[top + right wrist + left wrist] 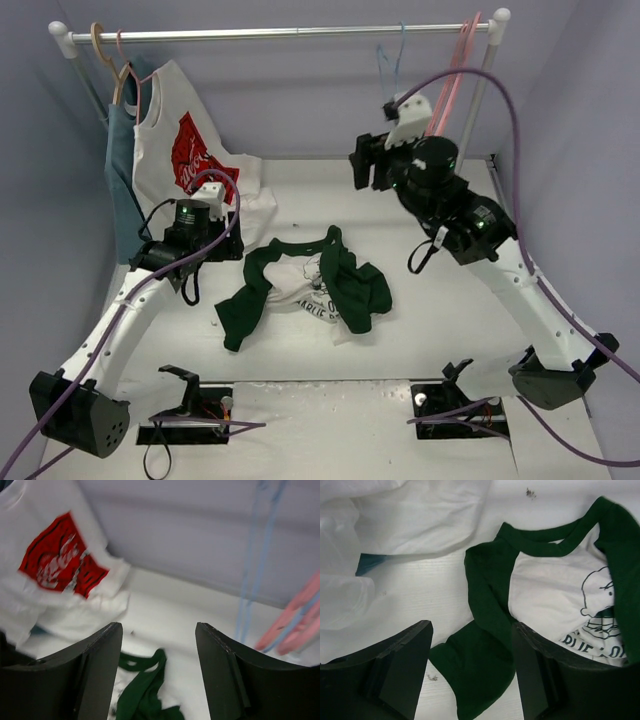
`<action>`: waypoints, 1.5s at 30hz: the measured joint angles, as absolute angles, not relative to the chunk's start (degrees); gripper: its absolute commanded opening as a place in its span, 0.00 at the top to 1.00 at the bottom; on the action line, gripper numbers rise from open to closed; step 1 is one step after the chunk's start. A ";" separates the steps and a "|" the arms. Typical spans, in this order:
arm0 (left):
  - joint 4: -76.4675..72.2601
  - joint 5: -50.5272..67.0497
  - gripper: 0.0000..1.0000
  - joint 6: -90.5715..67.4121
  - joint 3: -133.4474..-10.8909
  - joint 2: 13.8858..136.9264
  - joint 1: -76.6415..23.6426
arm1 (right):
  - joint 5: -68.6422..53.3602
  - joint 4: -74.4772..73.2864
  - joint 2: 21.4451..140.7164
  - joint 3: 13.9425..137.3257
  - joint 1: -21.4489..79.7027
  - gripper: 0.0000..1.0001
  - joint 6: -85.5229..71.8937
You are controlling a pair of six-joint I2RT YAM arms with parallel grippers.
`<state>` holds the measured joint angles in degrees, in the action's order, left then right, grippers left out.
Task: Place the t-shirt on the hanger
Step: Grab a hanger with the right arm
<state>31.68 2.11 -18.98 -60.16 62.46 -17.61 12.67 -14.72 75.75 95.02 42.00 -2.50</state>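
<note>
1. My left pincer [472, 627] stands apart, jaws wide, clamped on nothing.
2. In the left wrist view a dark green sleeve of the t-shirt [555, 590] lies on the tabletop [420, 590] in the gap between my left fingers. The collar and the white chest with the cartoon boy spread toward 2 o'clock. My right-hand finger [540, 670] overlaps the printed text, and I cannot tell whether it touches the cloth.
3. From above, the t-shirt is crumpled at the middle of the tabletop, at about 4 o'clock from my left pincer and near it.
4. My right pincer [158, 625] is also apart and holds nothing. It hangs in the air, with the t-shirt well below it at about 7 o'clock.
5. The hanger [390, 60], thin and light blue, hangs from the rail [280, 33] at about 12 o'clock from my right pincer, near but apart from it.
6. Pink hangers [460, 70] hang just to 3 o'clock of the hanger.
7. A white shirt with a red graphic [185, 150] hangs at 12 o'clock from my left pincer.
</note>
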 measured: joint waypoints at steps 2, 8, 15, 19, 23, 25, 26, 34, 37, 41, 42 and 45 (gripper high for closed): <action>31.90 1.85 0.36 -18.55 -59.99 64.27 -17.61 | 14.17 -16.12 77.82 100.84 39.09 0.39 -2.57; 31.79 0.49 0.36 -17.98 -59.99 64.99 -17.61 | 15.90 -19.70 87.26 115.44 31.38 0.37 -2.00; 31.77 0.14 0.36 -17.98 -59.99 64.95 -17.61 | 10.98 -22.81 96.82 121.27 23.40 0.39 -2.09; 31.77 0.14 0.36 -17.98 -59.99 64.97 -17.61 | 6.94 -24.21 100.86 122.04 19.07 0.40 -3.25; 31.77 0.16 0.36 -17.98 -59.99 64.99 -17.61 | 2.70 -25.10 103.09 121.75 16.86 0.42 -4.12; 31.77 0.16 0.36 -17.98 -59.99 65.04 -17.61 | 0.95 -25.15 103.09 120.73 16.88 0.45 -4.54; 31.77 0.16 0.36 -17.98 -59.99 65.04 -17.61 | 0.25 -25.06 103.09 120.38 16.91 0.47 -4.71; 31.79 0.16 0.36 -17.98 -59.99 65.36 -17.61 | -0.38 -24.45 103.07 115.09 17.19 0.62 -6.02; 31.79 0.16 0.36 -17.98 -59.99 65.58 -17.61 | 0.14 -24.71 103.07 113.82 17.19 0.70 -6.15; 31.81 0.19 0.36 -17.98 -59.99 65.82 -17.61 | 0.62 -24.64 102.96 113.25 17.19 0.73 -6.24; 31.81 0.30 0.36 -17.98 -59.99 65.91 -17.61 | 0.67 -24.64 102.91 113.23 17.19 0.74 -6.22; 31.86 0.67 0.36 -17.98 -59.99 66.08 -17.61 | 0.73 -24.64 102.72 113.23 17.19 0.80 -6.20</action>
<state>31.86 0.67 -17.98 -59.99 66.08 -17.61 0.73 -24.64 102.72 113.23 17.19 -6.20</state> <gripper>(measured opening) 0.638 0.241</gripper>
